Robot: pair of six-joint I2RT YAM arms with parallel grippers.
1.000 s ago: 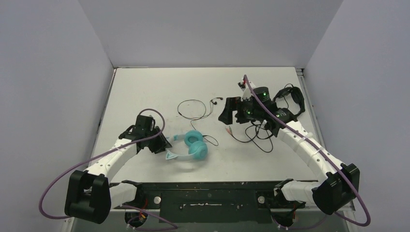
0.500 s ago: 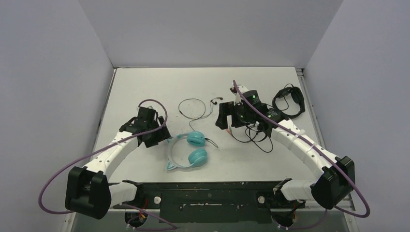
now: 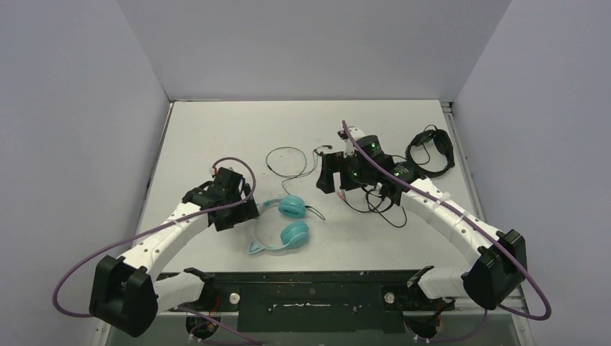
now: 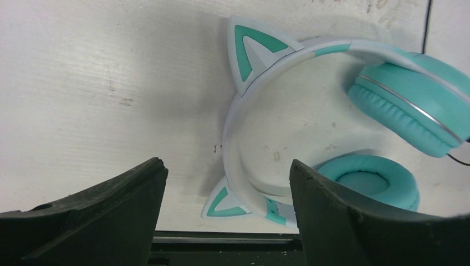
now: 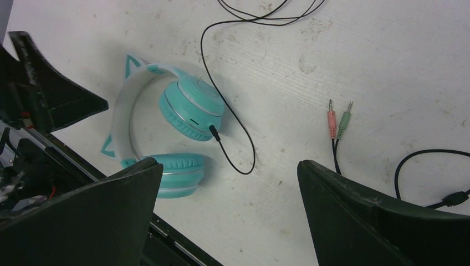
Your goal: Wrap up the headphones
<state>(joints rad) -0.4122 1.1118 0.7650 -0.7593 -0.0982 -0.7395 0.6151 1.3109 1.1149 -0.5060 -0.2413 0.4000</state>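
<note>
Teal over-ear headphones with a pale cat-eared headband lay flat on the white bench, left of centre and near the front edge. The band's curve faced the left arm. The open end pointed right, so its length ran across the bench. It had two round cups, one behind the other, and two ear points. One thin black cable left the farther cup. The left pincer stood wide beside the band, holding nothing. The right pincer hung wide and empty. One all-black headset lay far right. Two jack plugs, one pink and one green, lay side by side.

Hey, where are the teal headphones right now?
Top view: the headphones lie on the table left of centre, near the front edge, just right of the open left gripper.
</note>
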